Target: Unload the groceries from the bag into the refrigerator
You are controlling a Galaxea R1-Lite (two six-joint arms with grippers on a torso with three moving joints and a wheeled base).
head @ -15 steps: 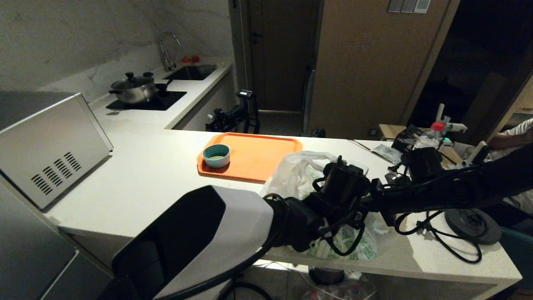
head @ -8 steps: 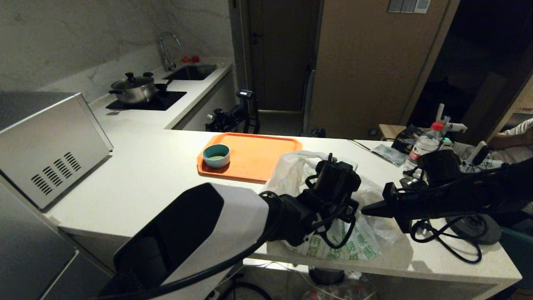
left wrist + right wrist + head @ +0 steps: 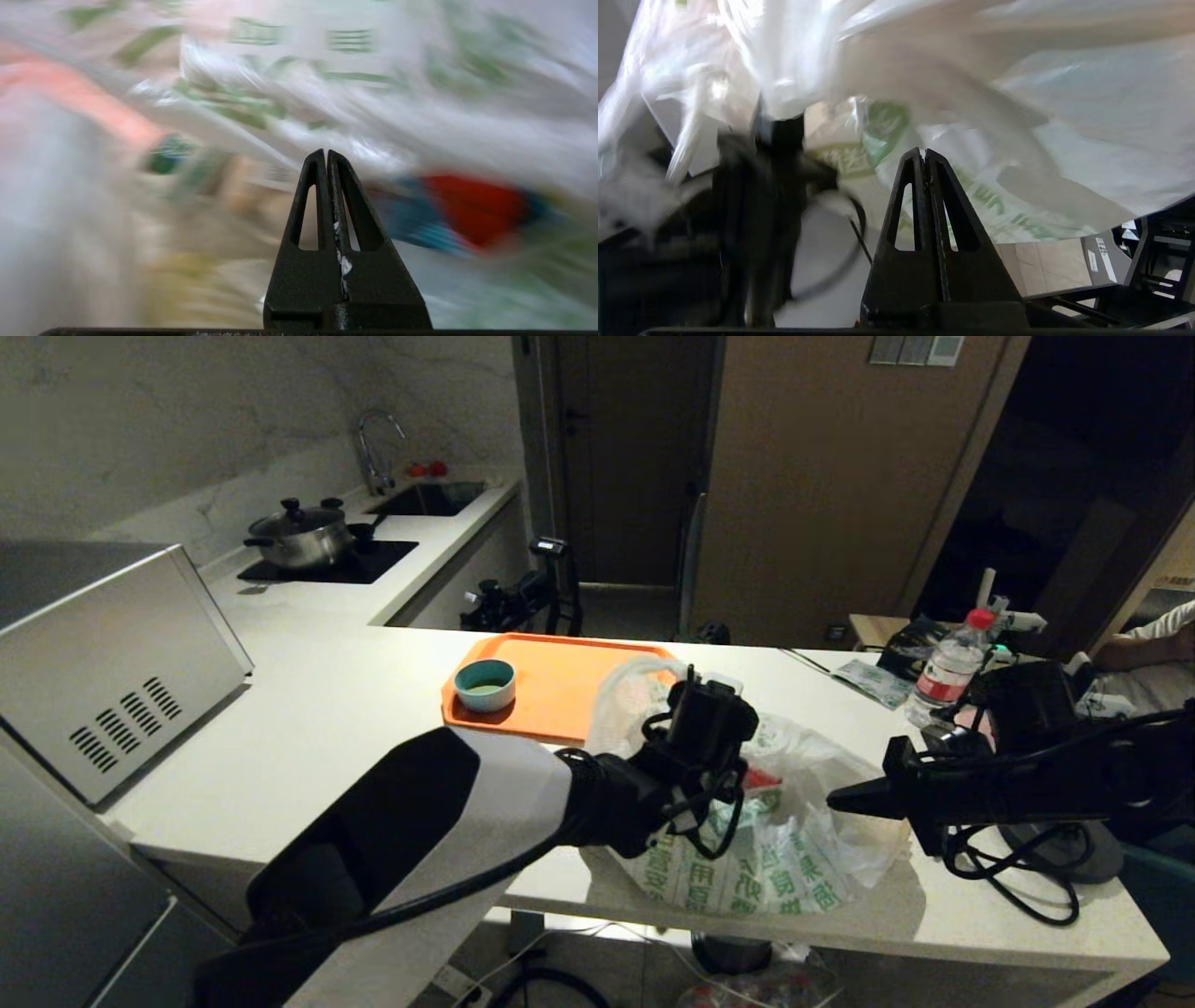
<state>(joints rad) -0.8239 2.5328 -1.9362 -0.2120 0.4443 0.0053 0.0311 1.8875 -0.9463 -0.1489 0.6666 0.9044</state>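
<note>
Here, the bag [image 3: 775, 859] is being seen lying on the white counter [image 3: 327, 728], near its front edge and just beside the near right corner of the orange tray [image 3: 579, 686]. The left gripper [image 3: 326, 156] is being shown with its jaws pressed together, nothing being caught between them; its wrist is being seen above the bag's left side in the head view, with the tips hidden there. In the left wrist view the closed tips are being pointed at crinkled plastic with green print, and a red-and-blue item [image 3: 462, 210] is being made out through it, too blurred to name. The right gripper [image 3: 836, 797] is being held level at the bag's right side, its jaws likewise together and empty; whether the tip is touching the plastic cannot be told. A teal bowl [image 3: 485, 683] is being carried on the tray. A water bottle [image 3: 948, 665] with a red cap is standing farther right, and a silver box [image 3: 103, 663] with vent slots is sitting at the left.
</note>
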